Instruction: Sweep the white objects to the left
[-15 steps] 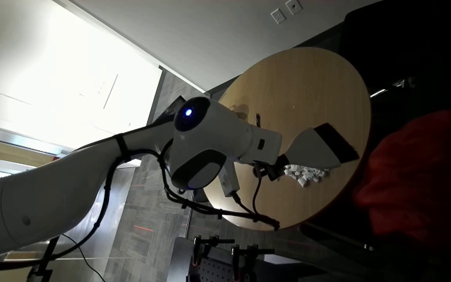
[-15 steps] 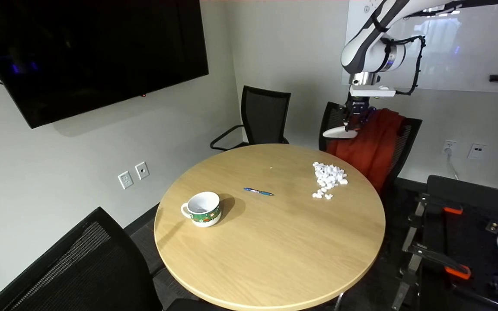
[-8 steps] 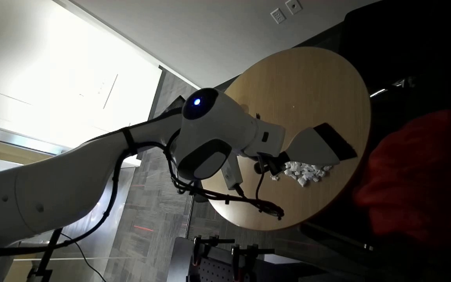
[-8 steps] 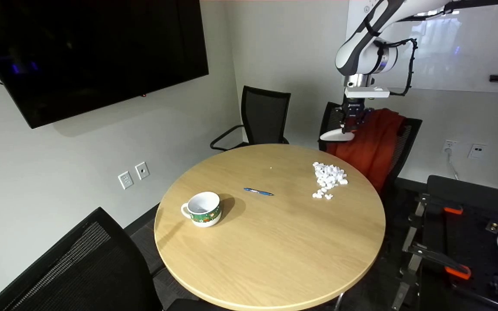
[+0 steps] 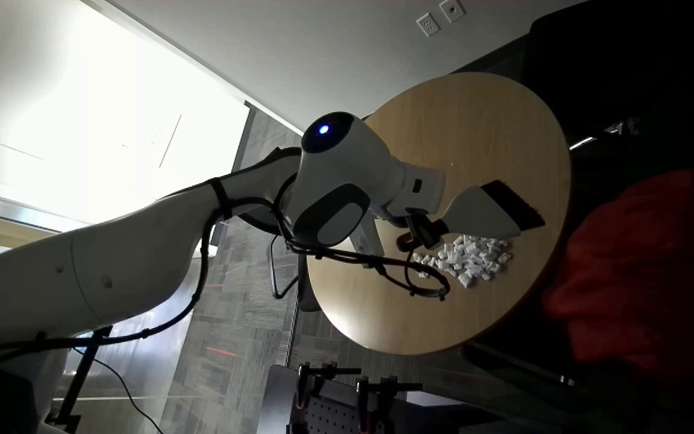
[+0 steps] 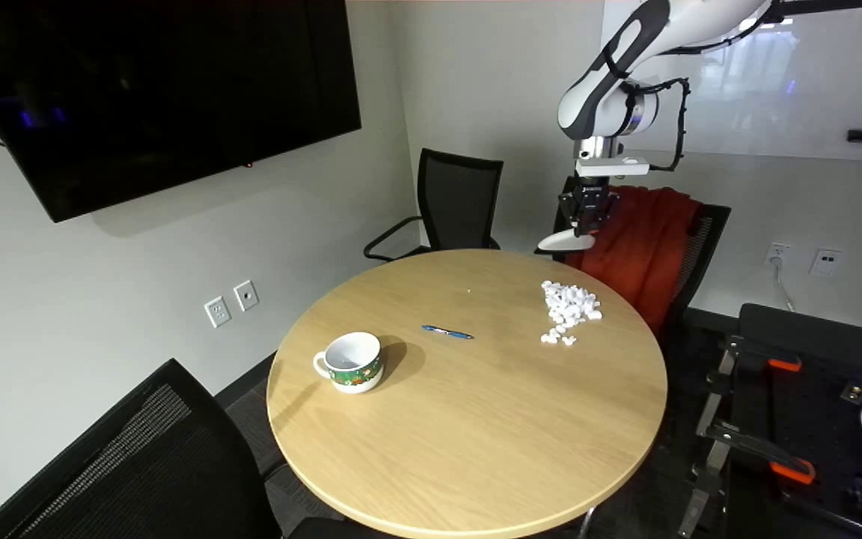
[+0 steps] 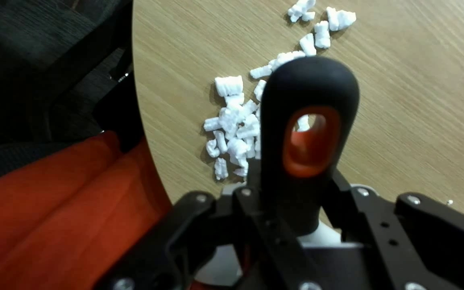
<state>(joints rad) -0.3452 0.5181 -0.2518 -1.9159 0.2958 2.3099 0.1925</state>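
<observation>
The jaws are closed around the black handle [image 7: 296,193] of a brush [image 5: 476,211] that has a flared pale head and dark bristles [image 5: 512,205]. In the wrist view, an orange-lined hanging hole shows near the free end of the handle. The robot arm [image 5: 136,265] holds the brush above the round wood-grain desk [image 6: 476,434]; in an exterior view, a gap separates the two. The white pieces [image 6: 569,303] lie on the desk in a loose pile near the rim, on the side next to a chair [image 6: 702,258] draped with red cloth [image 6: 637,262]. A few pieces trail off from one end of the pile. A blue pen [image 6: 447,332] lies flat between the white pieces and a mug [image 6: 354,378]. The mug, marked by a green patterned band, stands upright near the rim.
</observation>
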